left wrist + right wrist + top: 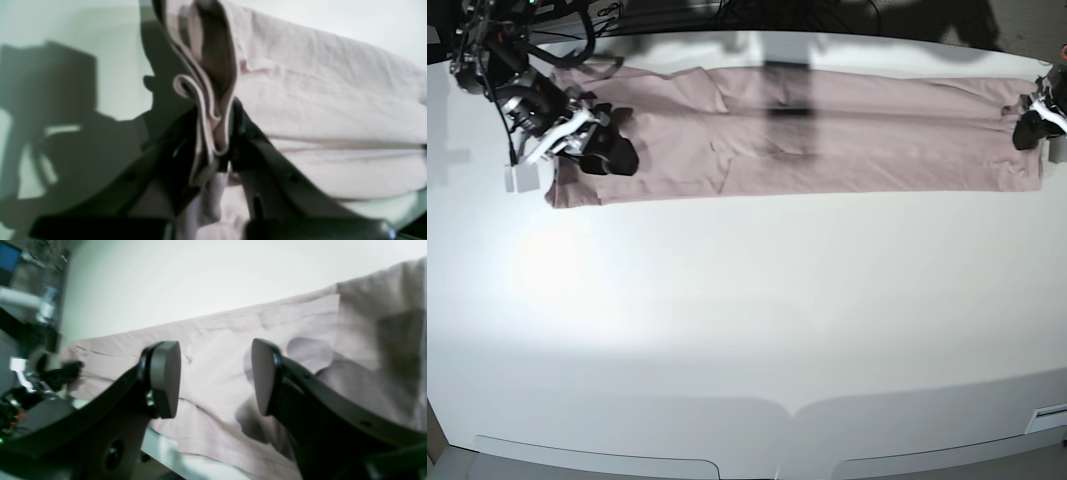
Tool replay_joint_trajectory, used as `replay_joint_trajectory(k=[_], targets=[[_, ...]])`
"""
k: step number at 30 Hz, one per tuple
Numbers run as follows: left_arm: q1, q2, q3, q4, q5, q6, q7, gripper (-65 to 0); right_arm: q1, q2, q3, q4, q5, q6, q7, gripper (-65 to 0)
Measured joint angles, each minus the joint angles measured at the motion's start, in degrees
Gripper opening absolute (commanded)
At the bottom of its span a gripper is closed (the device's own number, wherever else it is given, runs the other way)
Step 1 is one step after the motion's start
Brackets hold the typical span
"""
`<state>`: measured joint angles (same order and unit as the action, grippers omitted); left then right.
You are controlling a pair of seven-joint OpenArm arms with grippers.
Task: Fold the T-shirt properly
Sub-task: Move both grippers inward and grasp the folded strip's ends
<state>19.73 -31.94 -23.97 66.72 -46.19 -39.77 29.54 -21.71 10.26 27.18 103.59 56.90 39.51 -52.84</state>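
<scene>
The T-shirt [827,135] lies folded into a long narrow band along the far edge of the white surface [747,320], lightly wrinkled. At the band's right end in the base view, the left end effector [217,143] is clamped on a bunched edge of layered fabric — several plies pinched between its fingers. At the band's opposite end, the right end effector [215,376] hangs over the cloth — fingers apart, nothing between the pads [165,378].

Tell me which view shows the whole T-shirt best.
The base view: the T-shirt lies there as one long folded strip across the table. The left wrist view shows bunched layers clamped in the left gripper and the strip stretching away to the right; the right wrist view shows one wrinkled stretch.
</scene>
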Motion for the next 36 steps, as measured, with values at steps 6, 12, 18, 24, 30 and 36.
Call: replay_joint_trajectory(k=[6, 12, 18, 24, 30, 36], targets=[[-1.8, -1.7, 0.1, 0.0, 9.3, 0.6, -3.3, -65.0, 1.6, -5.0, -10.0, 0.0, -10.1, -0.1, 1.7, -31.2], [-1.6, -6.2, 0.1, -0.1, 16.8, 5.5, -5.7, -65.0, 2.7, -9.9, -21.8, 0.0, -21.2, 0.0, 7.4, -31.2], [-1.6, -8.7, 0.1, 0.5, 5.7, 5.8, 1.4, -65.0, 3.7, -14.9, -28.2, 0.0, -32.4, 0.0, 9.6, -31.2], [2.4, -5.9, 0.1, 10.7, -8.8, 4.8, 10.6, -65.0, 4.3, -15.1, -28.3, 0.0, -35.4, 0.0, 11.5, -31.2], [6.6, 4.4, 0.1, 26.9, -9.7, 4.8, 12.7, -65.0, 4.9, -15.1, -28.2, 0.0, -35.4, 0.0, 11.5, -31.2], [6.8, 15.2, 0.2, 33.9, -8.4, 4.6, 15.6, -65.0, 5.5, -15.0, -28.2, 0.0, -35.4, 0.0, 11.5, -31.2]])
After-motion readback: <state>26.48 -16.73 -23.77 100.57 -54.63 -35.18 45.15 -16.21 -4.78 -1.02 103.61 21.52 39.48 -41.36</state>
